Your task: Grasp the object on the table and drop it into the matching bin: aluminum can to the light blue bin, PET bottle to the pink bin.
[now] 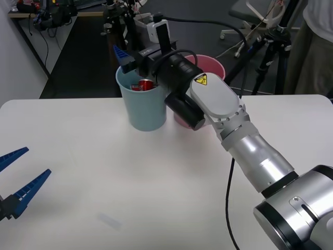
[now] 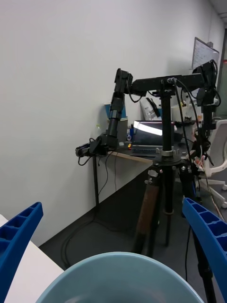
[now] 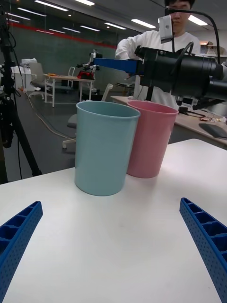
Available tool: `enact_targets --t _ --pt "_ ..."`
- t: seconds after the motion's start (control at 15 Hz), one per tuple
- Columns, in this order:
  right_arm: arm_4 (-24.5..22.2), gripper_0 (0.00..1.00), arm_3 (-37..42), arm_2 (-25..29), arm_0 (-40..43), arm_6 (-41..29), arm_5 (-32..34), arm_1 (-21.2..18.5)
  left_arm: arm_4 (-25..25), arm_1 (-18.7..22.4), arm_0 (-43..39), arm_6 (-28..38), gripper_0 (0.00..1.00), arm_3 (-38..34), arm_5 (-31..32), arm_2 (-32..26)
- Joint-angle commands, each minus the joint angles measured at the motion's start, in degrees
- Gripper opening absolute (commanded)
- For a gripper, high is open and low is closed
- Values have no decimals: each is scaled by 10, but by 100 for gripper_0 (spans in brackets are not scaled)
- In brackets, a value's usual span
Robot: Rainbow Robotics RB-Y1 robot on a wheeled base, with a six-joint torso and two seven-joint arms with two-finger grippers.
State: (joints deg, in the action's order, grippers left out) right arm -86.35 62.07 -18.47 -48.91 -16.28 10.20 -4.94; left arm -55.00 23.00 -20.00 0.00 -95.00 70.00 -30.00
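White tabletop (image 1: 104, 172) bare, can (image 1: 145, 85) already dropped beneath my spread right gripper (image 1: 127, 58) into the light blue bin (image 1: 140, 112); I'd retract next.

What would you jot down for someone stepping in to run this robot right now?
Right gripper: open, empty, above the light blue bin.
Left gripper: open, idle, well above the table at its near left edge.
Aluminum can: inside the light blue bin.
Pink bin: just beside the blue one.
Done: can dropped in the matching bin.
Left: probably only pulling the right arm back.
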Motion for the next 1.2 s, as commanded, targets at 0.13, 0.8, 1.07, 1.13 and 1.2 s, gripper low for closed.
enact_targets --t 0.13,0.8,1.07,1.13,1.2 --pt "26 100 60 -1 36 0 20 -28 0 0 0 0 100 0 0 0" --pt "159 100 418 40 340 7 144 -247 0 0 0 0 100 0 0 0" --pt "159 100 465 193 472 20 324 -247 0 0 0 0 100 0 0 0" --pt "159 100 468 229 496 25 366 -242 0 0 0 0 100 0 0 0" --pt "159 100 468 281 524 31 433 -234 0 0 0 0 100 0 0 0"
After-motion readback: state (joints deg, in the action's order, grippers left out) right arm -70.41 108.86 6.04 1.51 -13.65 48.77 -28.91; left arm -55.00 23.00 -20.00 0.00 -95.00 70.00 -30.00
